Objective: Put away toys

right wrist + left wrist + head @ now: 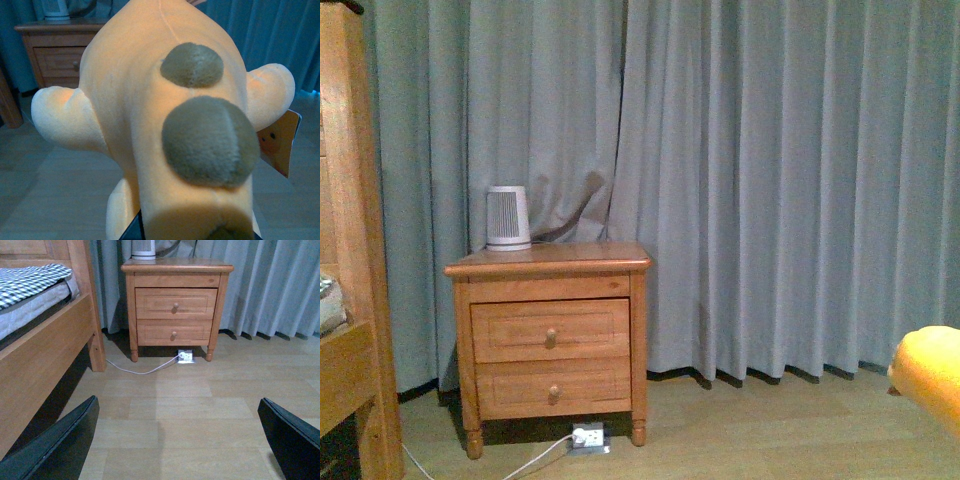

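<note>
A yellow-orange plush toy (pixel 135 100) with grey-brown round spots and stubby limbs fills the right wrist view. My right gripper (pixel 195 232) is shut on its lower end, its dark fingers mostly hidden by the plush. A paper tag (pixel 280 145) hangs off the toy. In the front view only a rounded part of the plush toy (pixel 930 375) shows at the right edge, held above the floor. My left gripper (pixel 182 440) is open over bare wooden floor, its two black fingers (pixel 60 445) wide apart with nothing between them.
A wooden nightstand (pixel 550 330) with two drawers stands against grey-blue curtains (pixel 770 180), a small white device (pixel 508 217) on top. A power strip (pixel 588 437) with a white cable lies under it. A wooden bed frame (pixel 45 355) with checked bedding is at the left.
</note>
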Available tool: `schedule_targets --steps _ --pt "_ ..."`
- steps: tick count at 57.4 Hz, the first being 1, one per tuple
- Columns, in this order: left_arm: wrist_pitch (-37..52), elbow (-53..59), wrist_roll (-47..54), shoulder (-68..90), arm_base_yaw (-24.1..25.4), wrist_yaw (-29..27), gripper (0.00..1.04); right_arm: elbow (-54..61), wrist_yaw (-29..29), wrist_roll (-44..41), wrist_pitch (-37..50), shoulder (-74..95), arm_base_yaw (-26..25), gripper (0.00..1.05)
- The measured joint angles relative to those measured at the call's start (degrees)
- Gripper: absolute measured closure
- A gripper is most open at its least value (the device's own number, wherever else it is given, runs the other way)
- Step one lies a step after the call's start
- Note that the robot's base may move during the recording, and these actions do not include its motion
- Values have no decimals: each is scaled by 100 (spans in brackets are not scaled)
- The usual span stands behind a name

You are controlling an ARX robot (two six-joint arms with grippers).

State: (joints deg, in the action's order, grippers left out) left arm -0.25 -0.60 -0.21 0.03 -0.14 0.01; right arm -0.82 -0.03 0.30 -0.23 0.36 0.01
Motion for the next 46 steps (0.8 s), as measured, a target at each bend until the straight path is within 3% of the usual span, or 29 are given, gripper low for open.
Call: schedule_targets --steps 46 --pt "0 0 0 0 0 -2 6 0 2 0 0 -2 0 98"
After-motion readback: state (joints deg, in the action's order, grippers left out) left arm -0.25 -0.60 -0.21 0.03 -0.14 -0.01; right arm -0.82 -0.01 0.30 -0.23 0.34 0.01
